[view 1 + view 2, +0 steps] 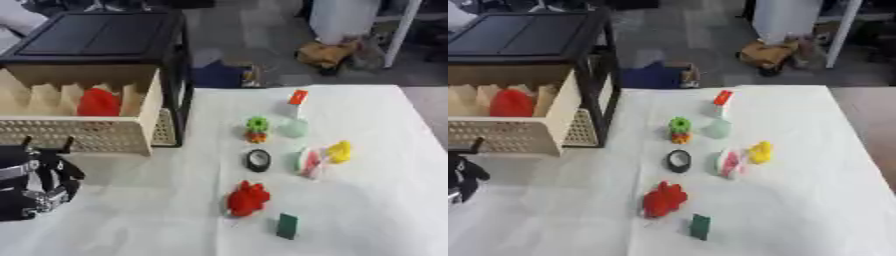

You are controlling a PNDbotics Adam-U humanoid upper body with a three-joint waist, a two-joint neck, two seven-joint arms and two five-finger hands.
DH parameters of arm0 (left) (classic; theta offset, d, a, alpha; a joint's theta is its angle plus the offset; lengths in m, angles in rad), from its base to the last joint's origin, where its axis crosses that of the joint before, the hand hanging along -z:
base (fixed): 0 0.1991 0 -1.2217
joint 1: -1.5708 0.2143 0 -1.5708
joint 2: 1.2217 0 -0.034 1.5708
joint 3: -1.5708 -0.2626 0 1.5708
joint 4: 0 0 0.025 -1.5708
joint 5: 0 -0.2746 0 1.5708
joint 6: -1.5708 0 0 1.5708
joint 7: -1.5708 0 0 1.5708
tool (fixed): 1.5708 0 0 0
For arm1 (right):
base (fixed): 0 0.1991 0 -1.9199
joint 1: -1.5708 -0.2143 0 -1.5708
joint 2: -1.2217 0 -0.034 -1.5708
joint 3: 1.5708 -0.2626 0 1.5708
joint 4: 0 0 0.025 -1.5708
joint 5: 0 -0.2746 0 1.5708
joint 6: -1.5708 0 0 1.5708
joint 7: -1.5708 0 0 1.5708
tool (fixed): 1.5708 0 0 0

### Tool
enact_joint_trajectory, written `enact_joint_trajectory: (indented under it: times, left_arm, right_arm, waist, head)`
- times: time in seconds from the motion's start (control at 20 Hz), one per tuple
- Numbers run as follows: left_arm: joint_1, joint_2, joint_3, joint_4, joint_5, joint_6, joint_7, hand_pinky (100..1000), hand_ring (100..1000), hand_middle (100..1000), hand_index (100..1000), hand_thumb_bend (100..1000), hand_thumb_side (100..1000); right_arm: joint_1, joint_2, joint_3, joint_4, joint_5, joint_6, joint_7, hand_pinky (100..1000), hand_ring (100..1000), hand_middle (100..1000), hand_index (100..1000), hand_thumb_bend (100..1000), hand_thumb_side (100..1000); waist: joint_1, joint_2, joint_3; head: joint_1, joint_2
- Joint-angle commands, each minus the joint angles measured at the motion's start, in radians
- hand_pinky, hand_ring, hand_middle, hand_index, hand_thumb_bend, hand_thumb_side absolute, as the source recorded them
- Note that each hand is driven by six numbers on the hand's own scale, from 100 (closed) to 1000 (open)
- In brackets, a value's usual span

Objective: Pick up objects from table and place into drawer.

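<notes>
Fingers of the left hand (39, 182) are seen relaxed and slightly spread at the lower left, with nothing held or touched. One red object (98, 103) is lodged in the open drawer (83, 135). On the white table (367, 215), eight small things are counted: one orange-topped piece (298, 98), one green-and-orange toy (256, 129), one pale green lump (294, 128), one black ring (257, 160), one yellow toy (339, 151), one pink-and-white piece (309, 162), one red toy (248, 198) and one dark green block (287, 226).
</notes>
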Motion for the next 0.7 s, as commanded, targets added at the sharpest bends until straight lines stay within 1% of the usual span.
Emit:
enact_joint_trajectory:
  times: [0.05, 0.55, 0.7]
  left_arm:
    - [-0.021, 0.014, 0.021, 0.008, -0.024, 0.002, 0.006, 457, 665, 675, 849, 100, 1000]
    - [-0.05, -0.007, 0.02, 0.07, -0.075, -0.008, 0.021, 464, 680, 682, 847, 100, 1000]
    - [-0.059, -0.015, 0.018, 0.089, -0.087, -0.013, 0.022, 485, 723, 726, 866, 100, 1000]
  right_arm:
    - [-0.004, -0.015, -0.008, -0.017, 0.001, -0.004, 0.002, 661, 660, 623, 820, 100, 1000]
    - [-0.003, -0.011, -0.01, -0.017, 0.003, -0.005, 0.0, 660, 657, 621, 820, 100, 1000]
    - [-0.003, -0.01, -0.01, -0.017, 0.003, -0.006, -0.001, 660, 657, 621, 820, 100, 1000]
  waist:
    - [0.0, -0.011, -0.002]
    - [0.001, -0.009, -0.006]
    - [0.0, -0.008, -0.008]
  head:
    - [0.003, -0.013]
    - [0.006, -0.012]
    - [0.008, -0.012]
